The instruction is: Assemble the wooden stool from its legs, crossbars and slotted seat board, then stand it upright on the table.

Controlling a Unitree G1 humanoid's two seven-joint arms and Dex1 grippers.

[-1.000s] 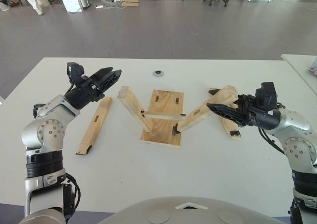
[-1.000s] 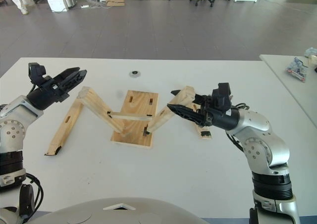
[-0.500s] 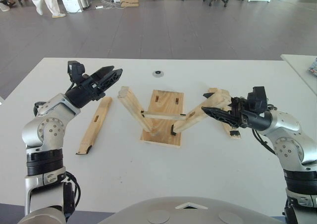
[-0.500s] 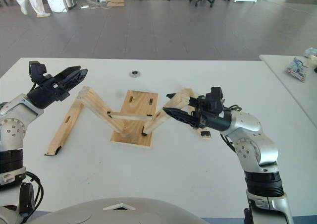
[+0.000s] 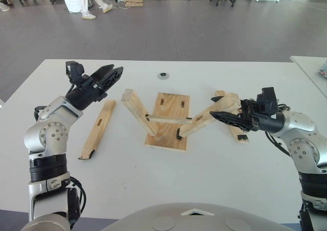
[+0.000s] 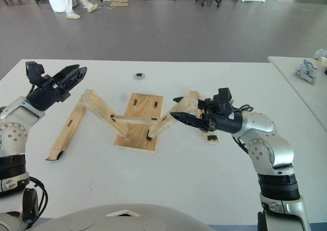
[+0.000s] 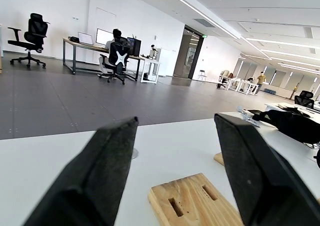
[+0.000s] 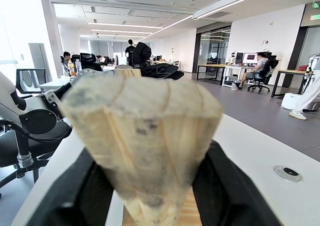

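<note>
The slotted seat board point(image 5: 171, 108) lies flat mid-table, also in the left wrist view point(image 7: 195, 206). Across it rests a half-built frame: a left leg point(image 5: 137, 109), a thin crossbar point(image 5: 166, 119) and a right leg point(image 5: 204, 119) slanting upward. My right gripper point(image 5: 214, 107) is shut on that right leg's raised end; the leg's end face point(image 8: 145, 131) sits between the black fingers point(image 8: 85, 196). A loose slotted leg point(image 5: 98, 129) lies at the left. Above its far end my left gripper point(image 5: 117, 68) hovers open, empty point(image 7: 175, 121). Another leg point(image 5: 237, 131) lies under my right gripper.
A small round metal disc point(image 5: 163, 76) sits on the table behind the board. A second table point(image 5: 311, 67) stands to the right with a packet point(image 6: 306, 67) on it. The near half of the white table point(image 5: 168, 180) is bare.
My right gripper has lowered the held leg's end a little and shifted slightly left. My left gripper has risen a touch, still open.
</note>
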